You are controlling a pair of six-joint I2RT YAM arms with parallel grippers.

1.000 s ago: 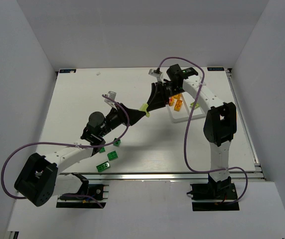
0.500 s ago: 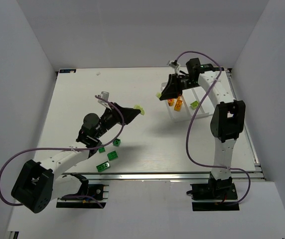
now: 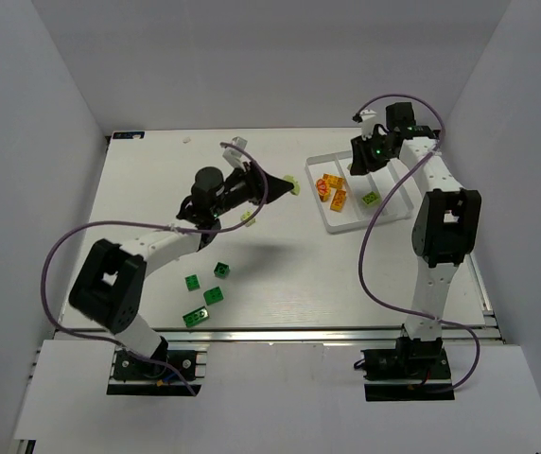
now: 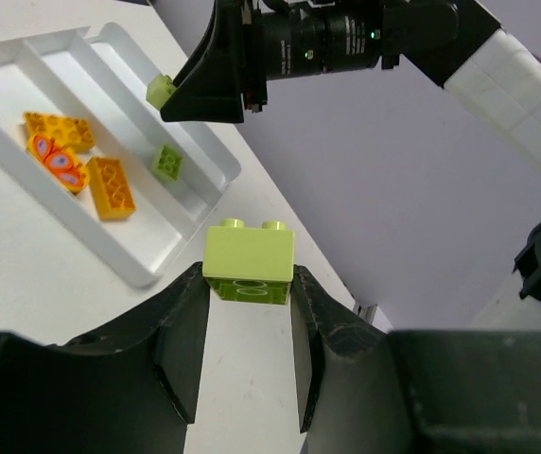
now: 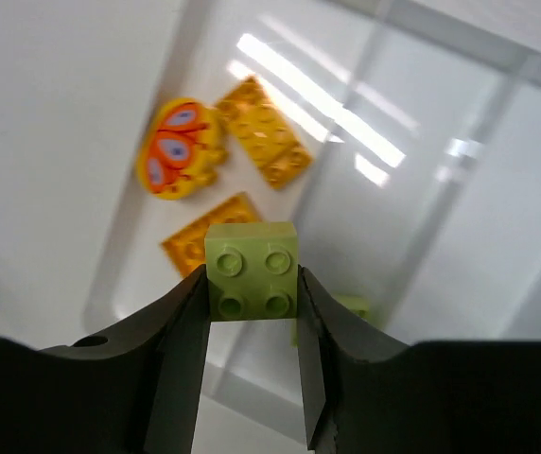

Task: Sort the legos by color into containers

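Observation:
The white tray (image 3: 351,219) lies at the far right of the table. Three orange legos (image 3: 331,189) lie in its left compartment and one yellow-green lego (image 3: 370,199) in the middle one. My left gripper (image 3: 287,186) is shut on a yellow-green lego (image 4: 249,263) and holds it in the air just left of the tray (image 4: 138,270). My right gripper (image 3: 358,165) is shut on a second yellow-green lego (image 5: 252,270), above the tray (image 5: 422,189) near the ridge between the left and middle compartments. Several dark green legos (image 3: 214,295) lie on the table near the front left.
The left arm stretches across the table's middle, and a small yellow-green piece (image 3: 249,219) shows just under it. The right arm arches over the tray's right side. White walls enclose the table on the left, back and right.
My left gripper has swung right and farther back with its yellow-green lego, up to the tray's left side. My right gripper has moved right over the tray, still holding its lego.

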